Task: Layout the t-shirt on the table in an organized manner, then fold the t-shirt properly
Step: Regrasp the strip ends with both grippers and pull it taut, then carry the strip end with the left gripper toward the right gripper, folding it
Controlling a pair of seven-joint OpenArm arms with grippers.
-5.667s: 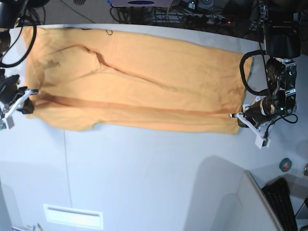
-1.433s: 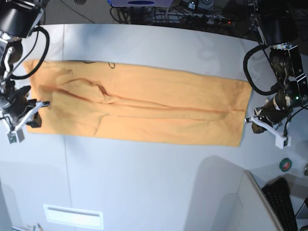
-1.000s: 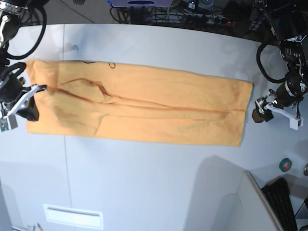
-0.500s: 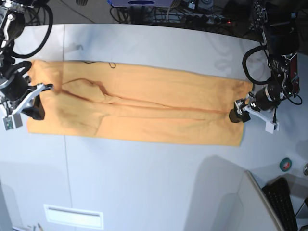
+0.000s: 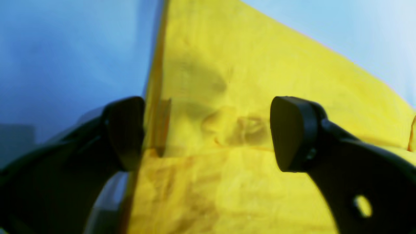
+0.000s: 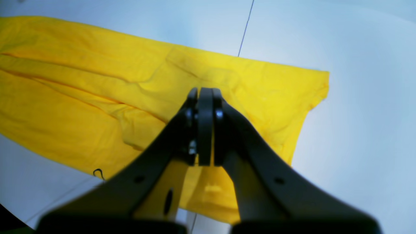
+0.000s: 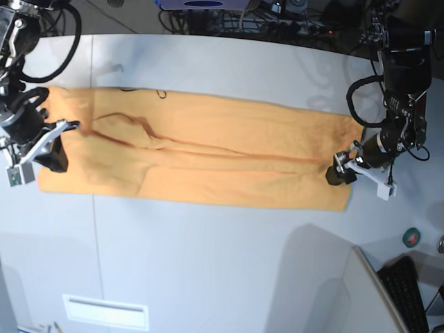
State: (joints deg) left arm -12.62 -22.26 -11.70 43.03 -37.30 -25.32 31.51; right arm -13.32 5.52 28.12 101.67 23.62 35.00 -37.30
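The orange-yellow t-shirt [image 7: 208, 152] lies folded into a long band across the white table [image 7: 208, 263]. At the band's right end in the base view, my left gripper [image 7: 338, 173] is low over the fabric. Its wrist view shows the left gripper [image 5: 208, 133] open, with one of its fingers [image 5: 125, 133] off the cloth's edge and the other over the t-shirt [image 5: 243, 81]. At the left end, my right gripper [image 7: 64, 132] hovers over the cloth. Seen from the right wrist, that gripper [image 6: 201, 126] is shut, with nothing visible between its fingers, above the t-shirt [image 6: 81, 81].
A thin dark seam [image 7: 94, 229] runs across the tabletop. A black keyboard [image 7: 406, 291] and a grey panel [image 7: 368, 284] sit at the front right, with a small round teal object [image 7: 411, 237] beside them. Cables [image 7: 277, 21] crowd the back edge.
My left gripper has come down a little at the shirt's right end, and its jaws have opened wide. The right gripper shifted slightly over the left end. The shirt has stayed put.
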